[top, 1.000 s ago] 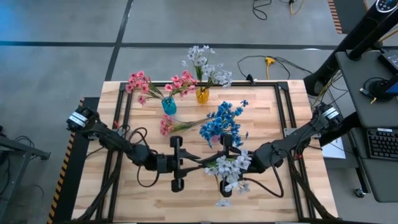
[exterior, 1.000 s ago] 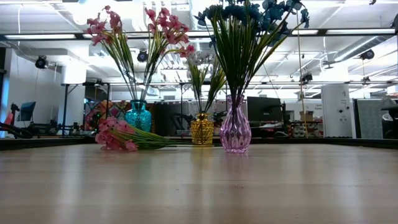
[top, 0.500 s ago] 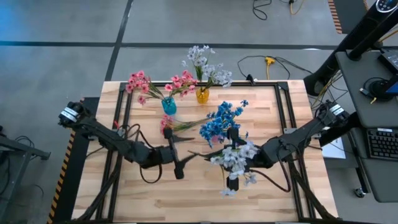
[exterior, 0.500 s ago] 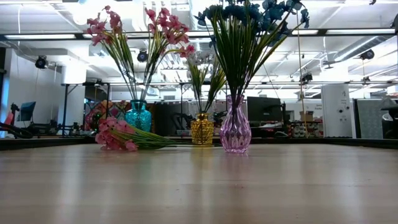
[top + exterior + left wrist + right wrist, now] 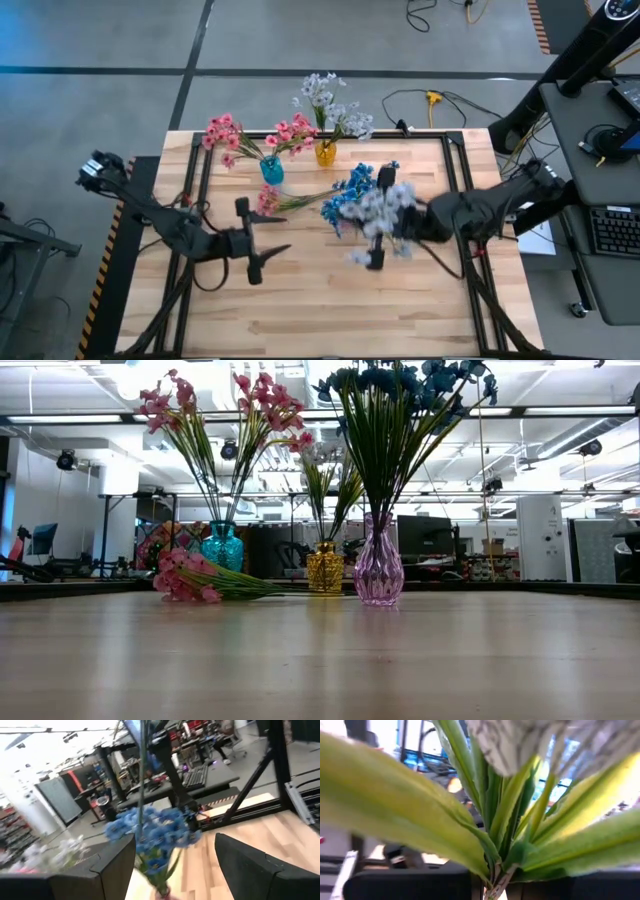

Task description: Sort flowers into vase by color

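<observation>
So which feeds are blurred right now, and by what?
High view: the white spray in the right gripper smears with motion. Right wrist view: its leaves sit too close, out of focus. Left wrist view: blue flowers soft. Low view: sharp.

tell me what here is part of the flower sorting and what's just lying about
Job:
- white spray in the right pincer
- pink spray lying on the table
- teal vase
- gold vase
- purple vase
- left pincer, open

Lying about:
- yellow plug on the floor
- keyboard
</observation>
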